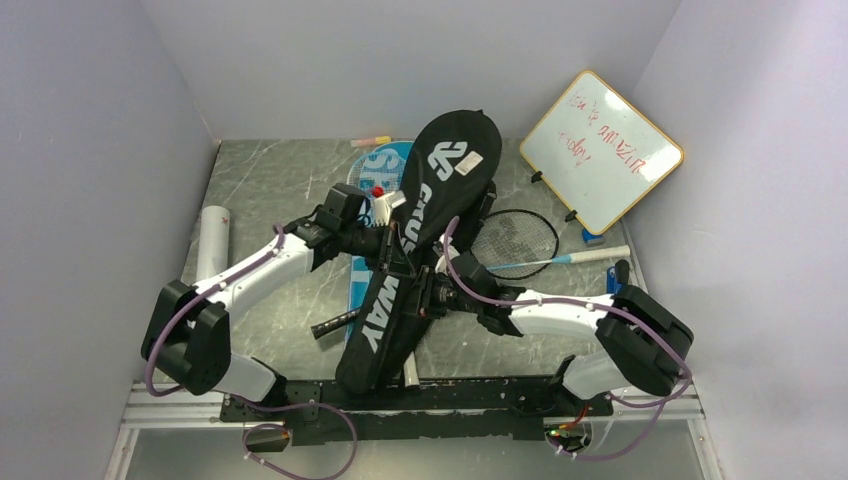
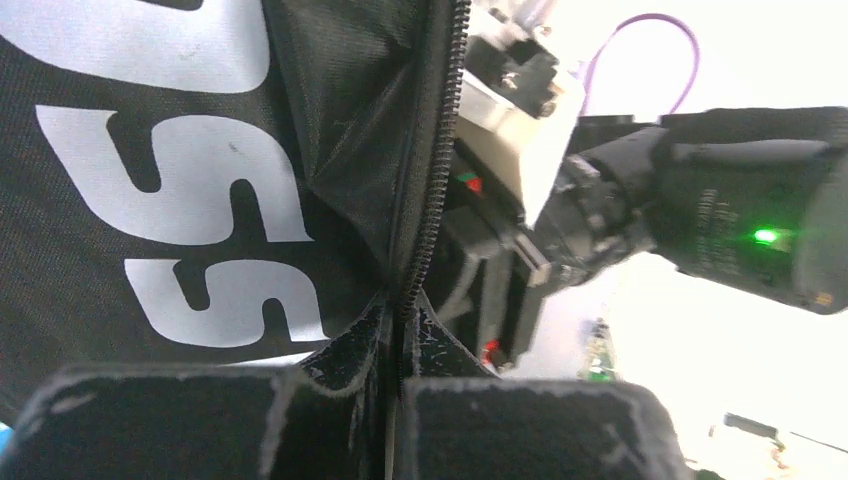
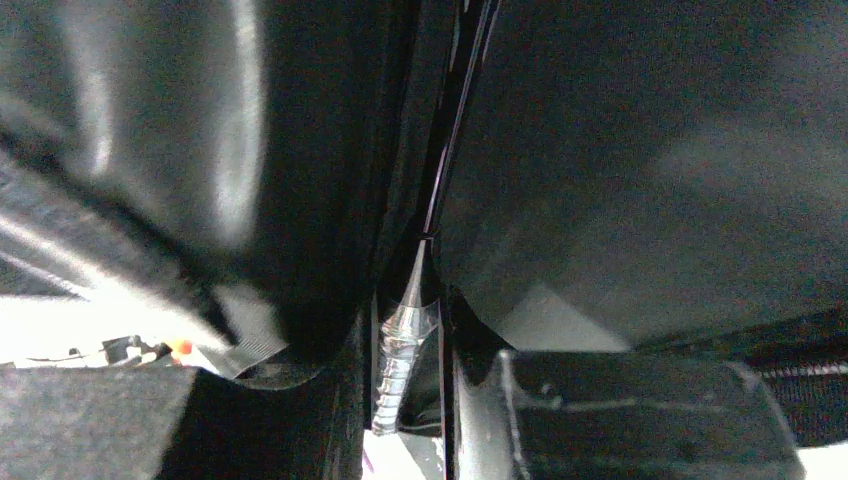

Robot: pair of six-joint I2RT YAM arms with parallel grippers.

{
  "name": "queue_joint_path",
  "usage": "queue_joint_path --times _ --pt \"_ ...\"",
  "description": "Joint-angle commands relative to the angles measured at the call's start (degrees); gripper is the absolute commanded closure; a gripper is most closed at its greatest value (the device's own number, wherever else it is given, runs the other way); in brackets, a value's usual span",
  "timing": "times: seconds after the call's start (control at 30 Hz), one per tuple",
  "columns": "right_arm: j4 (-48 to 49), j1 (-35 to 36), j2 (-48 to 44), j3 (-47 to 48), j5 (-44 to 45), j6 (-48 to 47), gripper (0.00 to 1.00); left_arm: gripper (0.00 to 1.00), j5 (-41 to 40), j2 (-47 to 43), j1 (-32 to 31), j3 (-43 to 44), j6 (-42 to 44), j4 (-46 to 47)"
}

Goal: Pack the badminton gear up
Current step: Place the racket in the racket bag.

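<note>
Black bag (image 1: 440,190) sits mid-table (image 1: 270,180), held between both arms, slanting from 1 o'clock to 7 o'clock. Left pincer (image 2: 395,395) is fully closed, pinching bag fabric right at the zipper (image 2: 438,150). Right pincer (image 3: 410,390) is at a narrow gap, clamped on the dark-shafted racket (image 3: 405,320) at its handle taper, with the shaft running into the bag. Blue bag (image 1: 392,158) lies flat underneath, showing at 11 o'clock. Light-blue racket (image 1: 513,238) lies on the table at 3 o'clock.

The left gripper (image 2: 392,400) has its two dark pads pressed together at the bottom, and it pinches the black bag (image 2: 200,150) at the zipper (image 2: 435,150). Left of the zipper, big white letters cover the fabric. Right of the zipper is the other arm (image 2: 720,210), with a green light (image 2: 766,236) and a purple cable (image 2: 640,40).
</note>
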Motion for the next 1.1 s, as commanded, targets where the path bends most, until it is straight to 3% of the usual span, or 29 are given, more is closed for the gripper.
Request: queue_joint_path --times 0.0,0.13,0.2,0.33,0.4,0.63,0.67,0.77,0.9,0.97,1.07 --pt "13.14 -0.49 -2.77 -2.90 5.87 0.40 0.94 0.95 11.89 -2.54 -0.97 -2.49 -8.24 9.49" --pt "14.92 -1.60 -6.11 -5.51 9.34 -0.39 0.94 0.90 8.75 -1.47 -0.95 -0.31 -3.32 3.05" --pt "14.33 -2.14 -6.92 -5.57 10.18 -1.60 0.94 0.76 3.89 -0.56 -1.26 2.71 1.99 -4.28" --pt "11.99 -2.87 -6.51 -4.14 10.13 -3.79 0.94 0.33 -8.57 -1.51 -3.13 7.88 9.77 -15.52" --pt "12.81 -2.85 -5.85 -4.43 9.90 -3.65 0.95 0.22 -13.28 -3.25 -4.24 9.29 11.63 -18.50" --pt "16.44 -3.20 -2.44 -5.07 8.90 -3.40 0.96 0.19 -29.43 -10.80 -11.98 8.23 13.43 -19.30" --pt "17.01 -3.20 -1.72 -5.02 8.58 -3.40 0.96 0.14 -31.39 -12.12 -13.21 6.98 12.86 -18.13" --pt "18.94 -3.30 -0.01 -5.02 7.29 -3.28 0.96 0.08 -35.12 -15.76 -14.60 2.47 8.80 -14.70" --pt "20.91 -3.30 2.02 -5.08 5.73 -3.38 0.95 0.12 -37.62 -18.96 -14.67 -2.59 2.50 -9.62" --pt "21.80 -3.30 2.86 -5.17 4.96 -3.56 0.95 0.04 -40.18 -19.92 -14.68 -4.72 -0.61 -6.94" --pt "22.38 -3.32 3.79 -5.10 4.34 -3.92 0.95 0.03 -45.96 -20.82 -14.64 -6.05 -5.66 -4.14"
